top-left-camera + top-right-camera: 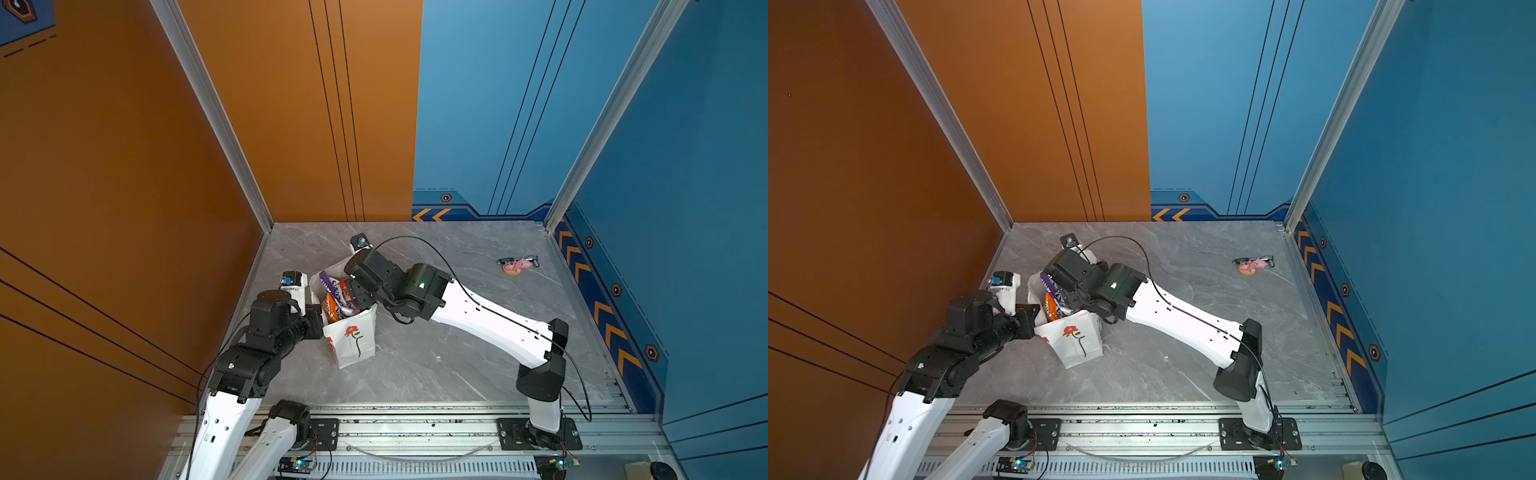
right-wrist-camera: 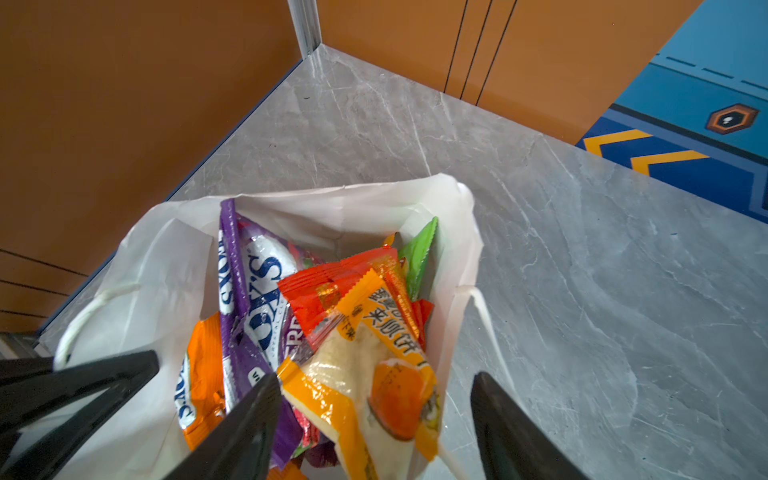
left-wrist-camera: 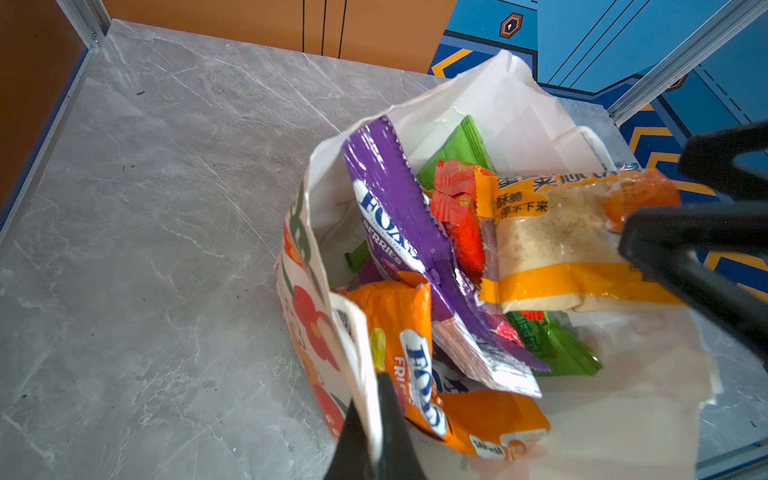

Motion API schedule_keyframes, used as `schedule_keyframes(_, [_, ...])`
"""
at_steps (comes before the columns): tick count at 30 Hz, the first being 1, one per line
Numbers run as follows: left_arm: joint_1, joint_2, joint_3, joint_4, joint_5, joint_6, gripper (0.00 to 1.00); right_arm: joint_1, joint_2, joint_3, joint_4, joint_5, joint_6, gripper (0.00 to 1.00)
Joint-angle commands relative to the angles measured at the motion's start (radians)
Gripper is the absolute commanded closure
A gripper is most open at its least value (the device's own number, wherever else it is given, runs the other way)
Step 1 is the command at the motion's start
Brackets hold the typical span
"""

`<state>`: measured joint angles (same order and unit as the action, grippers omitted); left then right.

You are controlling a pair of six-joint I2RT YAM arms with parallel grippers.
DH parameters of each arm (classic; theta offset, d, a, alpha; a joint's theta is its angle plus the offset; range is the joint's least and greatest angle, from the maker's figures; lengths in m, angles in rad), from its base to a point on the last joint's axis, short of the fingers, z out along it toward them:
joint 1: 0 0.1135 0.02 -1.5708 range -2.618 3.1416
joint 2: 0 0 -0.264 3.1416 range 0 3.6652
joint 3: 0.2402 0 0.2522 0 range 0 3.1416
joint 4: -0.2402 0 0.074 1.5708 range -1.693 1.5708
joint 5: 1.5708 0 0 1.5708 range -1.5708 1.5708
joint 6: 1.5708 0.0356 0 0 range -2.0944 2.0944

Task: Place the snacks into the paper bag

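The white paper bag point(image 1: 354, 345) point(image 1: 1079, 343) stands on the grey marbled worktop point(image 1: 457, 332), over towards the orange wall, with its printed red flower point(image 1: 352, 331) facing the near edge. Its mouth gapes open and is crowded with snacks. A purple Fox's packet point(image 3: 395, 199) point(image 2: 232, 257) stands on end against the rear wall of the bag. An orange Fox's packet point(image 3: 399, 324) point(image 2: 203, 365) is beside it, and a small red packet point(image 3: 457, 208) point(image 2: 320, 291) and a green packet point(image 3: 457, 153) point(image 2: 419, 253) lie behind. On top of the heap lies a small orange-yellow biscuit packet point(image 3: 552, 241) point(image 2: 374, 374), part clear so that the pale biscuit shows through.

The right claw point(image 2: 376, 378) hangs over the bag's mouth, released. Its two black fingers point(image 2: 249, 424) stand wide apart on either side of the biscuit packet. One is at the packet's edge and the other is clear of it.

The left claw point(image 3: 376, 424) is clenched on the bag's rim at the side nearest the orange wall, with the paper pinched between its fingers. A white cord handle point(image 2: 83, 311) curves along the rim close by.

Well apart, near the far right corner of the worktop, lies a small pink toy figurine point(image 1: 517, 266) point(image 1: 1254, 266).
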<state>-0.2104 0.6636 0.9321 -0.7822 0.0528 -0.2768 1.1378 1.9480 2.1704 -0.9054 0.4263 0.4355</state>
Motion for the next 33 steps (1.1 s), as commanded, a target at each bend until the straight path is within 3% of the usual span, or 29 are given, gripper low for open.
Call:
schedule_keyframes(1, [0.004,-0.031,0.017,0.132,-0.031,0.023,1.0,-0.015,-0.034,0.019,0.007,0.076,0.026,0.26])
schedule_keyframes(13, [0.005,-0.03,0.017,0.132,-0.028,0.023,1.0,-0.078,0.031,0.012,-0.012,-0.025,0.065,0.41])
schedule_keyframes(17, [0.006,-0.029,0.017,0.132,-0.028,0.024,1.0,-0.086,0.078,0.044,-0.031,-0.081,0.058,0.52])
schedule_keyframes(24, [0.008,-0.028,0.017,0.132,-0.028,0.023,1.0,-0.085,0.169,0.122,-0.069,-0.14,0.051,0.54])
schedule_keyframes(33, [0.009,-0.014,0.018,0.138,-0.018,0.013,1.0,-0.085,0.17,0.165,-0.109,-0.114,0.06,0.85])
